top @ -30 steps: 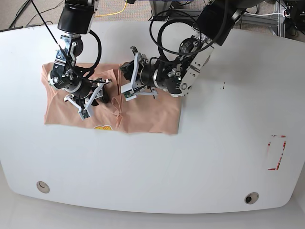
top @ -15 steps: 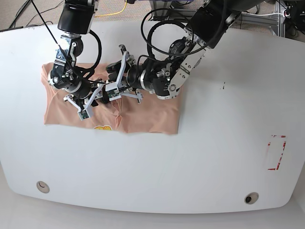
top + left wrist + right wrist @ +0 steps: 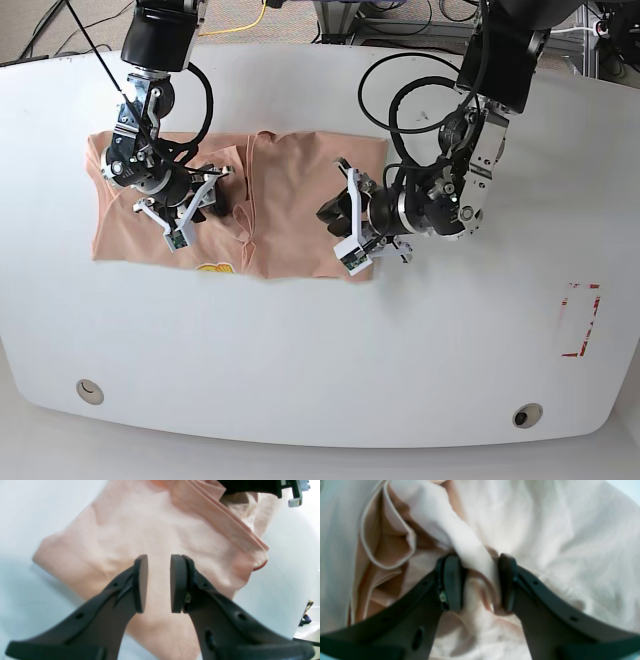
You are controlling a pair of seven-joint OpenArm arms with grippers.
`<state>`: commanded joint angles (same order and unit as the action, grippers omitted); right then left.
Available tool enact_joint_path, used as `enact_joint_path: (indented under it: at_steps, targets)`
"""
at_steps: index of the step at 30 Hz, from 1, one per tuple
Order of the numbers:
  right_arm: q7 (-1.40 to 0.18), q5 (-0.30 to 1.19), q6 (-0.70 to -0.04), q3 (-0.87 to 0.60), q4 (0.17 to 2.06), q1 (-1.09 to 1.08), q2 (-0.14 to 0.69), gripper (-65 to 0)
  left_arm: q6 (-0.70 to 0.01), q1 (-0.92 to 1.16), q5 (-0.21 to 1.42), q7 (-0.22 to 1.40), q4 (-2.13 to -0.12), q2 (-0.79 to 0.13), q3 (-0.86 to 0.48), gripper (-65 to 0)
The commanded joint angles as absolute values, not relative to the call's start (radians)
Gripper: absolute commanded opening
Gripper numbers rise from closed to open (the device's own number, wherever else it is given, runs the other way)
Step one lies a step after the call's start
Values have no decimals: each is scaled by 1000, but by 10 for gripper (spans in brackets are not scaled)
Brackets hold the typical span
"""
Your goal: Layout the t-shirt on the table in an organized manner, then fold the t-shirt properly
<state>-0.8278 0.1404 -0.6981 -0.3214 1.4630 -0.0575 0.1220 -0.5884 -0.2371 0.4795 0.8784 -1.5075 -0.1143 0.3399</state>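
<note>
T-shirt (image 3: 290, 215) mid-fold on tabletop (image 3: 450, 330). Right gripper (image 3: 476, 580) jaws pinch a fabric ridge; left gripper (image 3: 158, 582) jaws narrowly apart, empty. Next: grasp right hem.

**Surroundings beyond the work surface**

A strip of beige floor (image 3: 80, 20) is seen along the top edge of the base view. Black cables (image 3: 40, 30) and a yellow cable (image 3: 245, 22) are laid across it. Grey metal framing (image 3: 545, 40) is visible at the upper right. Even, bright lighting is cast throughout.
</note>
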Motion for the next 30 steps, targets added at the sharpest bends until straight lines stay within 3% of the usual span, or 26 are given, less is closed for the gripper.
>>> enact_joint_path:
  at_steps: [20, 25, 30]
  targets:
    - [-828, 140, -698, -321, 1466, -58, 122, -426, -588, -246, 479, 791, -1259, -180, 331, -518]
    - [-829, 140, -698, -321, 1537, -58, 119, -419, -588, -248, 469, 789, -1250, -180, 361, -549]
    - [-894, 142, -698, -328, 1659, -67, 82, -419, -588, -248, 358, 782, -1201, -173, 394, -565]
